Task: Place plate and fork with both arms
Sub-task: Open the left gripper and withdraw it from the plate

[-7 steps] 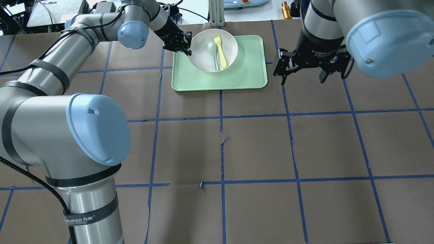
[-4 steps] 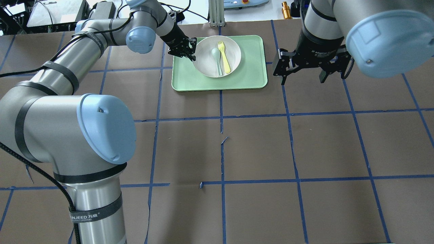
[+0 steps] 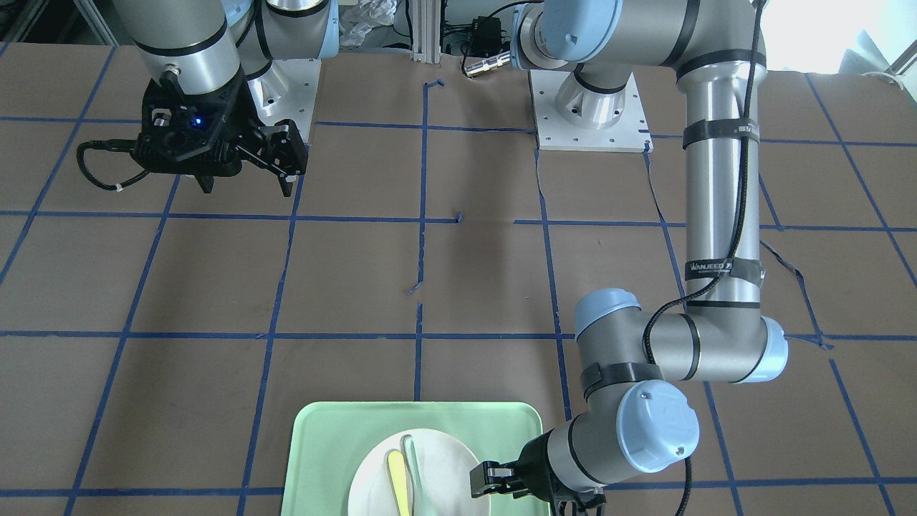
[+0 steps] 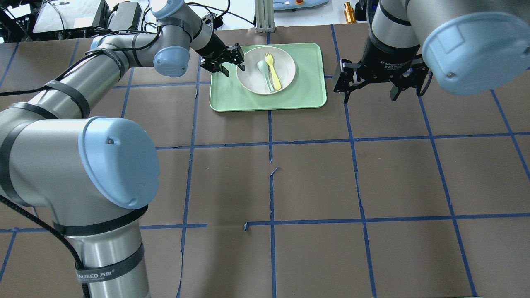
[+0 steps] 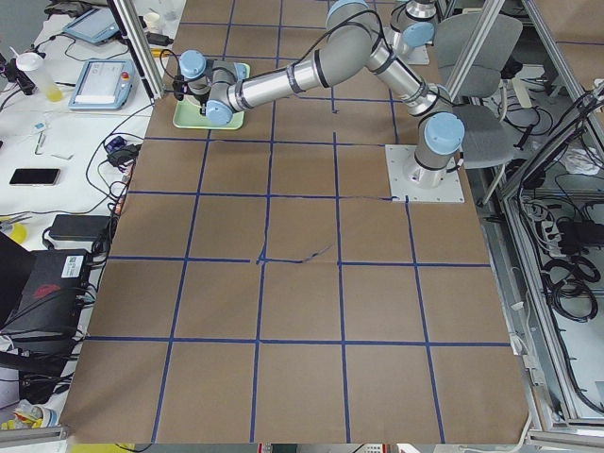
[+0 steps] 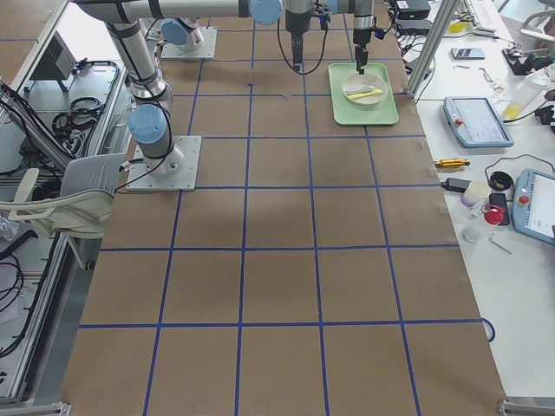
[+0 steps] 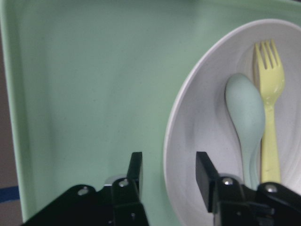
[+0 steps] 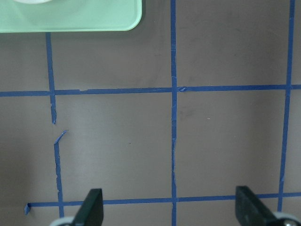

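Observation:
The off-white plate (image 4: 285, 70) lies on the mint-green tray (image 4: 306, 91), near its middle. The pale-yellow fork (image 4: 273, 71) and a grey-green spoon (image 4: 264, 73) lie side by side in the plate. My left gripper (image 4: 232, 63) is open at the plate's left rim. In the left wrist view its fingers (image 7: 136, 172) stand apart, one on each side of the rim of the plate (image 7: 202, 117), with the fork (image 7: 269, 94) and spoon (image 7: 244, 108) beyond. My right gripper (image 4: 369, 94) is open and empty, hanging above the table right of the tray.
The table is brown paper with a blue tape grid (image 4: 271, 142). The tray (image 3: 329, 444) sits at the far edge, seen at the bottom of the front-facing view. The left arm's elbow (image 3: 716, 351) hangs over the table near the tray. The right wrist view shows the tray's corner (image 8: 117, 19).
The plate, first held raised by my left gripper, came down and shifted right onto the tray. The left gripper's fingers have spread apart from the rim. The right arm has not moved.

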Controlling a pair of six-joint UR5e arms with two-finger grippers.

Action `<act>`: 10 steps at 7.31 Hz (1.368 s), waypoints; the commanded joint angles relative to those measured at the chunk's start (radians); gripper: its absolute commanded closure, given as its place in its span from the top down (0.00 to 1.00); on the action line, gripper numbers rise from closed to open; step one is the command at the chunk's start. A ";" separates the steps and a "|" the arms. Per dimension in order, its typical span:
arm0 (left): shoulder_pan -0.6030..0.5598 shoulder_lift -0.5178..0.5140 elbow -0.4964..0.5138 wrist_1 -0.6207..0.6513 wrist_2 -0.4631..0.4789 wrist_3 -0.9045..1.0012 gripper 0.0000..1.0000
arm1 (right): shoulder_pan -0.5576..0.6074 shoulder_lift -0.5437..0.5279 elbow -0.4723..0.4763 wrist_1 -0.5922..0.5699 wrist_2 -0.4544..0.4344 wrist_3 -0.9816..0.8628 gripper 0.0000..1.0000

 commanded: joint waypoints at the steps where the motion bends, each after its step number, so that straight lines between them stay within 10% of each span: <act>1: 0.042 0.164 -0.072 -0.160 0.137 0.004 1.00 | 0.000 -0.001 0.000 0.000 0.000 0.000 1.00; 3: 0.064 0.340 -0.125 -0.349 0.291 0.004 1.00 | 0.000 0.001 0.000 0.000 0.000 0.000 1.00; 10: -0.013 0.870 -0.543 -0.380 0.394 -0.080 1.00 | 0.000 0.002 -0.007 -0.008 -0.002 0.002 1.00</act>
